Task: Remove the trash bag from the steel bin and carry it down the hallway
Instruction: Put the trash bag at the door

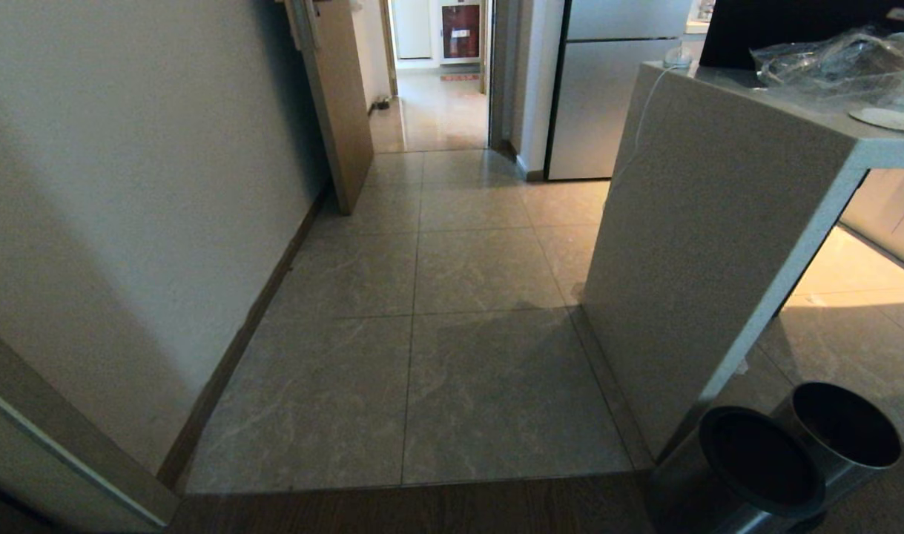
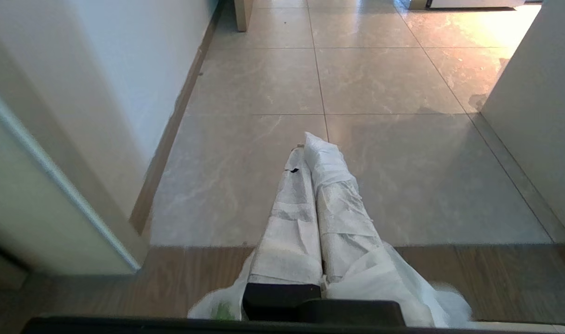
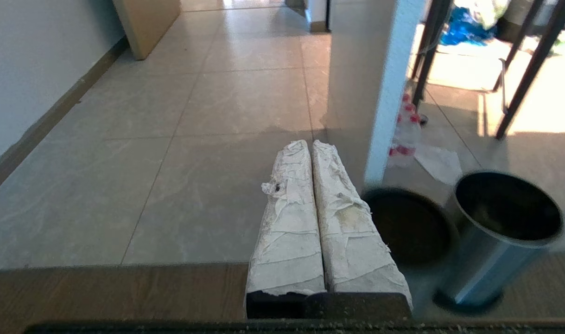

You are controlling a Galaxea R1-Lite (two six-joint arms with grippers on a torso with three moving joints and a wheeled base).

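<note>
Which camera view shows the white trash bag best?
The left wrist view: the trash bag bunches as thin white plastic beside the shut left gripper, and a green patch shows near the gripper's base. The head view and the right wrist view show nothing of the bag, only two steel bins.

Your left gripper [image 2: 312, 153] is clamped on the thin white plastic trash bag with green print [image 2: 393, 283], bunched by its base. Two brushed-steel bins [image 3: 495, 232] stand upright, empty, beside your right gripper [image 3: 310, 148]; glossy tiled hallway [image 1: 437, 111] ahead.
</note>
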